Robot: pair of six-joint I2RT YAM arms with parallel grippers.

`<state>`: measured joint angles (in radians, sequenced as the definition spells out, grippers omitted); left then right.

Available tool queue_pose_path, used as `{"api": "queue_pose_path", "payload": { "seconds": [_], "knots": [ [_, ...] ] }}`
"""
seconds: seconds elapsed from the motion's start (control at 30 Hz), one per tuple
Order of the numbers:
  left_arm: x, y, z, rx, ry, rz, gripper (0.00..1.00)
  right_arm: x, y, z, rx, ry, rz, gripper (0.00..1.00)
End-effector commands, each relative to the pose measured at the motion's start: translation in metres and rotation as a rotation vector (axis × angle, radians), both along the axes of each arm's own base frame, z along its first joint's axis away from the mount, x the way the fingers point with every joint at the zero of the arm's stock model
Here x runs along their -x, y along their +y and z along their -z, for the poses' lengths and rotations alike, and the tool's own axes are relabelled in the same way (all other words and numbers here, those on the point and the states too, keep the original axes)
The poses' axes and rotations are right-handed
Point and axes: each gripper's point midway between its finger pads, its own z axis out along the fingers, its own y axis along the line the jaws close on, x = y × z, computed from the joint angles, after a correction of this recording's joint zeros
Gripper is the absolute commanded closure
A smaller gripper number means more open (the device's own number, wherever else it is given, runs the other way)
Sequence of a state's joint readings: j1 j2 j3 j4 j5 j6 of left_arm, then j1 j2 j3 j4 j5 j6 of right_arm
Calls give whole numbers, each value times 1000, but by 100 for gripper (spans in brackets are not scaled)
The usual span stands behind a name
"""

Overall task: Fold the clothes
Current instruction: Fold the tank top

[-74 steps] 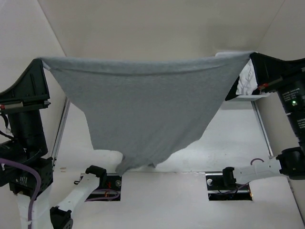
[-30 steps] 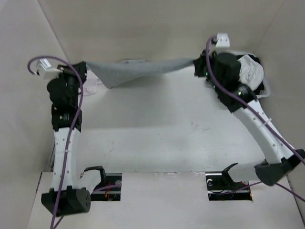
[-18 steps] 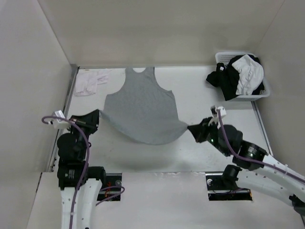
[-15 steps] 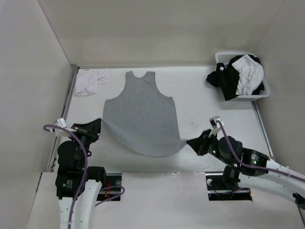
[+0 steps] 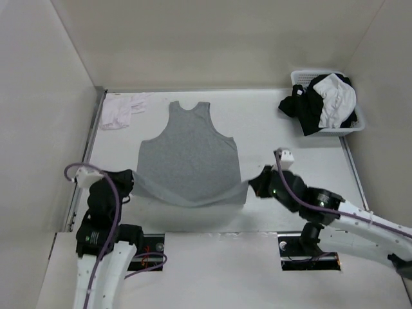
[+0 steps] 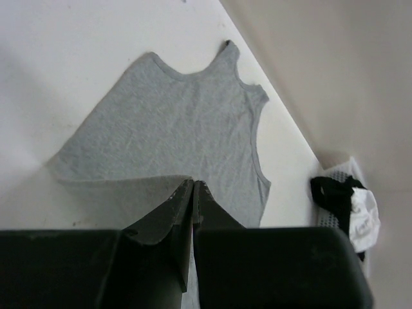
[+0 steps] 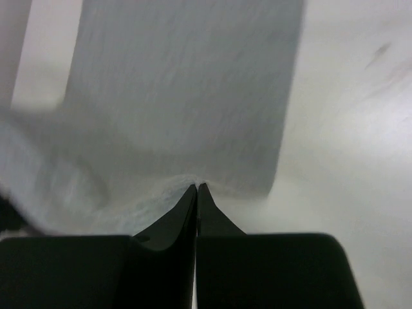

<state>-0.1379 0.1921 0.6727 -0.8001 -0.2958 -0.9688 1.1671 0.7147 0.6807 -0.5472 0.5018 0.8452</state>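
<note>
Low in the overhead view, your left gripper and right gripper each have their fingers clamped on a hem corner of the grey garment, holding that edge raised. The rest lies flat mid-frame, neckline toward the top. Beyond it sit a white cloth at upper left and a basket of dark and white clothes at upper right.

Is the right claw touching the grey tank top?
Touching. In the right wrist view the right claw is shut on the grey tank top, its hem edge bunched at the closed tips.
</note>
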Motion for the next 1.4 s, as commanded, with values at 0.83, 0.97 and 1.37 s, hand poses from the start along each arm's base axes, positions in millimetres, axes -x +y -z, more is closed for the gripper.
{"api": "queue_pose_path", "payload": {
  "seconds": [0.83,0.97,1.37],
  "knots": [
    [-387,32,45,22,-13,-132,92,-452,4,-25,-110,-150,242,92],
    [-384,22,32,7,-65,-59,70,-449,3,-15,-117,-133,261,52],
    [-185,-25,96,-87,79,18,67,-271,-1,39,-83,-24,240,98]
  ]
}}
